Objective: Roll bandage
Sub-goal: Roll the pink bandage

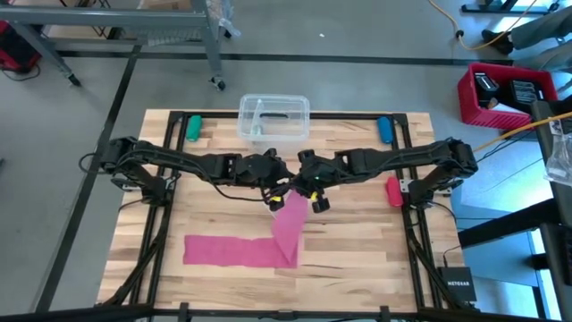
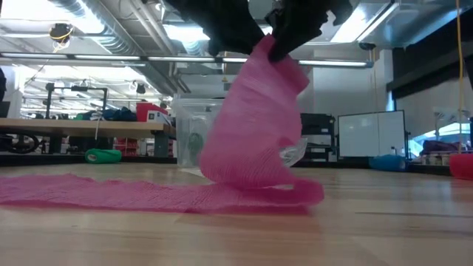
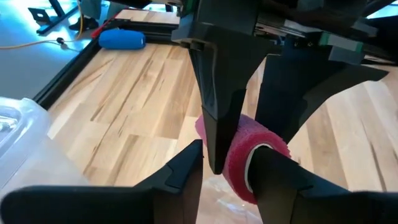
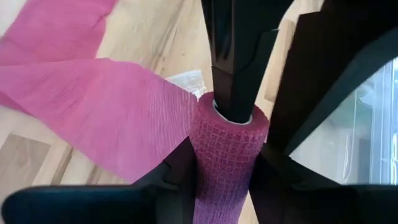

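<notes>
The pink bandage is partly wound into a small roll [image 4: 227, 163] with a white-lined hollow, held above the middle of the table. Its loose strip [image 2: 251, 125] hangs from the roll, bends at the table, and its tail [image 1: 228, 250] lies flat toward the left. My right gripper [image 4: 225, 149] is shut on the roll. My left gripper [image 3: 227, 152] faces it end-on and is closing. One of its fingers is in the roll's hollow and the other is outside. In the high view both grippers meet at the table's centre [image 1: 295, 183]. My left gripper has one finger [image 4: 233, 87] pushed into the hollow at the roll's end [image 4: 219, 107], coming from the table's left along the roll's axis. Its other finger [image 4: 323, 87] stands outside, apart from the roll's wall. My right gripper pinches the roll's outer wall [image 4: 205, 155] between its two fingers, which lie across the roll. It comes slanting down from the table's right. The roll is lifted clear, and the strip hangs from it to the table.
A clear plastic box [image 1: 273, 118] stands at the far middle. A green roll [image 1: 193, 127] and a blue roll [image 1: 384, 130] lie at the far corners. A red stubby object [image 1: 392, 190] is at the right. A clear wrapper [image 4: 186, 79] lies under the grippers. Bare wood lies near right.
</notes>
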`<state>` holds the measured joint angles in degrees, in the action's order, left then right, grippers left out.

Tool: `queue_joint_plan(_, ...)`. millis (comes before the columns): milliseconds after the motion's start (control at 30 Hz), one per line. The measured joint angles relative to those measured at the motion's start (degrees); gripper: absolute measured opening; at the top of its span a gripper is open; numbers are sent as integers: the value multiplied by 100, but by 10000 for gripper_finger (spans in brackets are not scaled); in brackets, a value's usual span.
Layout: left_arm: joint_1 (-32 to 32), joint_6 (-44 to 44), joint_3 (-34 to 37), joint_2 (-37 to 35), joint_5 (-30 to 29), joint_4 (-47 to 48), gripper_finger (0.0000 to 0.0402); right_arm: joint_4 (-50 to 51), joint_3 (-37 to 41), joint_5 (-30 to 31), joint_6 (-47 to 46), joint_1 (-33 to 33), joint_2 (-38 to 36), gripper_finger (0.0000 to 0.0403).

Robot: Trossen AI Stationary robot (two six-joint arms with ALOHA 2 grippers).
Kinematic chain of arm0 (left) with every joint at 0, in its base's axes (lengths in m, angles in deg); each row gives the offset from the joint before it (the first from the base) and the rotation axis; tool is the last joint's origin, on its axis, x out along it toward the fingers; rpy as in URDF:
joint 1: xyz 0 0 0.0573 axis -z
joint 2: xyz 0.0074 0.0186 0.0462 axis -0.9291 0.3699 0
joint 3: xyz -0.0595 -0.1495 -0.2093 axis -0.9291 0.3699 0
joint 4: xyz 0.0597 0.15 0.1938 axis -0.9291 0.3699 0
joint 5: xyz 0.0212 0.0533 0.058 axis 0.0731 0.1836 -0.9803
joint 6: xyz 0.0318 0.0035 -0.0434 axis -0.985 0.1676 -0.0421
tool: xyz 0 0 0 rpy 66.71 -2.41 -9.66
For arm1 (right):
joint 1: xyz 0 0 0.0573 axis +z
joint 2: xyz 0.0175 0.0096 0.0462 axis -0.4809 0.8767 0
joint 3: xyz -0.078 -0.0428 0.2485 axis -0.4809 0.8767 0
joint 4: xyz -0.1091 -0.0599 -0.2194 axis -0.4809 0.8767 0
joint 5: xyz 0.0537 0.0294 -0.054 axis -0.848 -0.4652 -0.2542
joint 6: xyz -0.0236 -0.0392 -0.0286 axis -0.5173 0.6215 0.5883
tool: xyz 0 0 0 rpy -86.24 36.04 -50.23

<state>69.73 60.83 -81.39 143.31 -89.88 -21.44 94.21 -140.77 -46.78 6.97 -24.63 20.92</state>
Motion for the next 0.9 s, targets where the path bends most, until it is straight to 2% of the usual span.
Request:
queue_joint_plan(233, 2, -243, 0, 17, -55, -22, 15, 141, -2, 63, -349, -2, 0, 137)
queue_joint_plan(400, 34, -439, -28, 17, -97, -150, 18, 851, -326, 498, -523, 7, -42, 178)
queue_joint_plan(500, 99, -766, -13, -32, -192, 223, 7, 1898, -842, 622, -808, 2, -103, 201)
queue_joint_plan(667, 198, -1116, -164, -428, -586, 29, 8, 3419, -1638, 652, -1464, 2, -200, 220)
queue_joint_plan(800, 207, -1336, -136, -745, -795, 59, 4, 3758, -1728, 665, -1843, 3, -795, 222)
queue_joint_plan(900, 243, -1545, -140, -1086, -1106, -183, 6, 3524, -1425, 670, -2093, 2, -1355, 222)
